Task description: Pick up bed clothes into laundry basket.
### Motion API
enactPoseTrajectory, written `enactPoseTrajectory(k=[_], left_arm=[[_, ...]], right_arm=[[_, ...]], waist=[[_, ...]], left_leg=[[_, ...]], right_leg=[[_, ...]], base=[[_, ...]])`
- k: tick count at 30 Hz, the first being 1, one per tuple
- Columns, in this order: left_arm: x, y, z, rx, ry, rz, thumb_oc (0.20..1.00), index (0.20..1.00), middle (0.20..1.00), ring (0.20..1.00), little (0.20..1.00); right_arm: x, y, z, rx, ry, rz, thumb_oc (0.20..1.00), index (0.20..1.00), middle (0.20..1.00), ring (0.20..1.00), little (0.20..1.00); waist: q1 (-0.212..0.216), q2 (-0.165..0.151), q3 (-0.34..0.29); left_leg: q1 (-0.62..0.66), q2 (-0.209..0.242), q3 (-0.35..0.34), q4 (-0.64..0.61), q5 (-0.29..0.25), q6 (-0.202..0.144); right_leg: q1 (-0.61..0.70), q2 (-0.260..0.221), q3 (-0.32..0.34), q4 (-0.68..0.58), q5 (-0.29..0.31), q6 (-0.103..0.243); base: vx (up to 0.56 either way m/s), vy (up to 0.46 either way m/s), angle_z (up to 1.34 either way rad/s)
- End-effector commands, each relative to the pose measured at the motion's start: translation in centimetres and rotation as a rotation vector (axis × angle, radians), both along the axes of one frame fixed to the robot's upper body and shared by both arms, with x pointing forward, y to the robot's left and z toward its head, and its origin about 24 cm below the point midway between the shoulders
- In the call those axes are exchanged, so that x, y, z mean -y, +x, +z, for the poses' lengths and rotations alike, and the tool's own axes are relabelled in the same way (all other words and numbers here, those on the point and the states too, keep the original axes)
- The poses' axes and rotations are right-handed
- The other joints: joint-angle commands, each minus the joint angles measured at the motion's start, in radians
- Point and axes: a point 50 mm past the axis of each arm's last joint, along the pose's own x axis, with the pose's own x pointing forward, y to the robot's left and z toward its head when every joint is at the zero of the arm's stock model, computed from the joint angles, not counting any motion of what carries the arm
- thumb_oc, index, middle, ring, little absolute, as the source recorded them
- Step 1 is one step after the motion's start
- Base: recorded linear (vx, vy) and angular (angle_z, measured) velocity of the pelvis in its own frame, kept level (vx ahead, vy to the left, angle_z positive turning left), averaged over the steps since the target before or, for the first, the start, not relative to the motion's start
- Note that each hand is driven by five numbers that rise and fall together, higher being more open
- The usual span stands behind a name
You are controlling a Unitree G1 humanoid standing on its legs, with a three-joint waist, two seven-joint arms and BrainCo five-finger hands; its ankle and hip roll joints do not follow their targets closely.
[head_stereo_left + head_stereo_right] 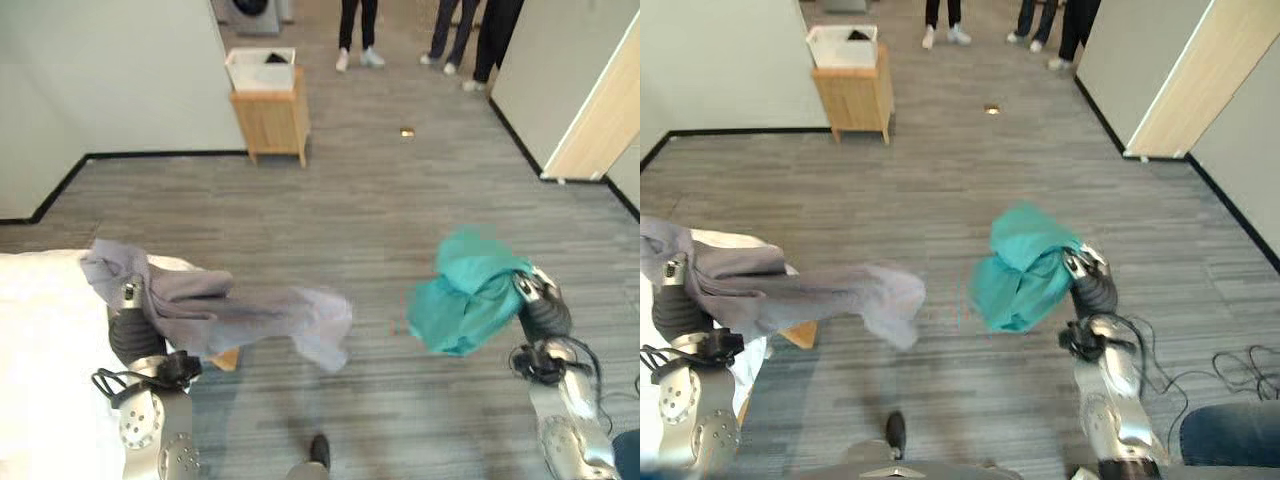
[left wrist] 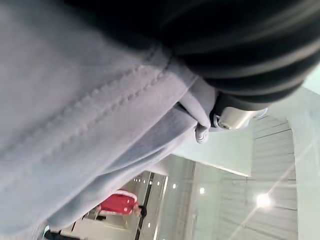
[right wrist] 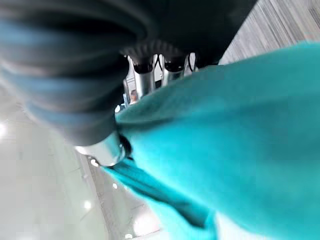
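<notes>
Wooden stand (image 1: 272, 122), white basket (image 1: 261, 69) atop, something dark in it

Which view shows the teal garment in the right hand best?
The right eye view: the whole crumpled teal cloth garment hangs from the right hand above the floor. The left eye view shows the same. The right wrist view shows a close patch.
</notes>
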Motion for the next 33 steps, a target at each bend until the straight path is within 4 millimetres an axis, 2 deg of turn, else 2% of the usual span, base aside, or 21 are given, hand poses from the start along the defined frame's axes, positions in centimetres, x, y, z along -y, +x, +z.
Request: enactPoseTrajectory(k=[1, 6, 10, 11, 16, 21, 28, 33], left_arm=[[-0.4, 0.7, 4.0, 0.145, 0.17, -0.037, 0.2, 0.2, 0.2, 0.2, 0.2], [0.0, 0.8, 3.7, 0.133, 0.165, -0.053, 0.2, 0.2, 0.2, 0.2, 0.2], [0.4, 0.5, 3.3, 0.125, 0.14, -0.081, 0.2, 0.2, 0.2, 0.2, 0.2], [1.6, 1.6, -5.5, -0.281, 0.012, -0.113, 0.2, 0.2, 0.2, 0.2, 0.2], [1.5, 1.6, -5.2, -0.27, 0.013, -0.108, 0.2, 0.2, 0.2, 0.2, 0.2], [0.9, 1.8, -4.5, -0.258, 0.063, -0.089, 0.2, 0.2, 0.2, 0.2, 0.2], [-0.3, 1.9, -3.3, -0.234, 0.122, -0.03, 0.2, 0.2, 0.2, 0.2, 0.2], [-1.5, 2.1, -2.2, -0.194, 0.142, 0.044, 0.2, 0.2, 0.2, 0.2, 0.2]], right_arm=[[-0.9, 1.6, 3.1, 0.167, -0.036, 0.032, 0.2, 0.2, 0.2, 0.2, 0.2], [-1.4, 1.7, 3.3, 0.169, -0.061, 0.062, 0.2, 0.2, 0.2, 0.2, 0.2], [-0.9, 1.6, 3.6, 0.181, -0.094, 0.017, 0.2, 0.2, 0.2, 0.2, 0.2], [3.0, -1.0, -3.4, -0.167, -0.048, -0.246, 0.2, 0.2, 0.2, 0.2, 0.2], [2.2, -0.6, -3.5, -0.174, -0.043, -0.192, 0.2, 0.2, 0.2, 0.2, 0.2], [1.7, 0.4, -3.0, -0.186, -0.137, -0.122, 0.2, 0.2, 0.2, 0.2, 0.2], [-0.8, 2.8, -1.4, -0.125, -0.191, 0.031, 0.2, 0.2, 0.2, 0.2, 0.2], [-1.9, 4.1, 0.0, -0.058, -0.177, 0.073, 0.2, 0.2, 0.2, 0.2, 0.2]], waist=[[-0.013, -0.032, -0.01], [-0.016, -0.03, -0.012], [-0.019, -0.028, -0.018], [-0.045, 0.009, 0.025], [-0.038, 0.005, 0.023], [-0.019, -0.002, 0.021], [0.017, -0.012, 0.02], [0.04, -0.026, 0.025]], left_leg=[[0.05, -0.048, 0.02, 0.097, -0.152, 0.021], [0.065, -0.041, 0.013, 0.096, -0.156, 0.019], [0.084, -0.036, 0.004, 0.078, -0.154, 0.015], [0.119, -0.041, -0.017, -0.004, -0.112, -0.001], [0.12, -0.042, -0.019, -0.008, -0.11, -0.002], [0.118, -0.045, -0.027, -0.009, -0.11, 0.0], [0.115, -0.051, -0.043, -0.008, -0.112, 0.003], [0.103, -0.054, -0.045, 0.006, -0.121, 0.008]], right_leg=[[-0.122, -0.048, 0.052, 0.035, 0.072, 0.006], [-0.114, -0.039, 0.056, 0.041, 0.064, -0.003], [-0.102, -0.031, 0.057, 0.033, 0.061, -0.006], [-0.083, 0.002, 0.085, -0.012, 0.039, -0.013], [-0.08, 0.002, 0.081, -0.016, 0.039, -0.013], [-0.074, -0.002, 0.069, -0.016, 0.039, -0.01], [-0.067, -0.008, 0.052, -0.018, 0.04, -0.007], [-0.073, -0.014, 0.048, -0.023, 0.051, 0.001]], base=[[0.0, -0.027, 0.1], [0.02, -0.032, -0.07], [0.02, -0.026, 0.09], [0.0, -0.009, 0.05], [0.0, 0.001, 0.01], [0.0, 0.002, 0.02], [0.0, 0.013, 0.08], [0.01, 0.05, 0.05]])
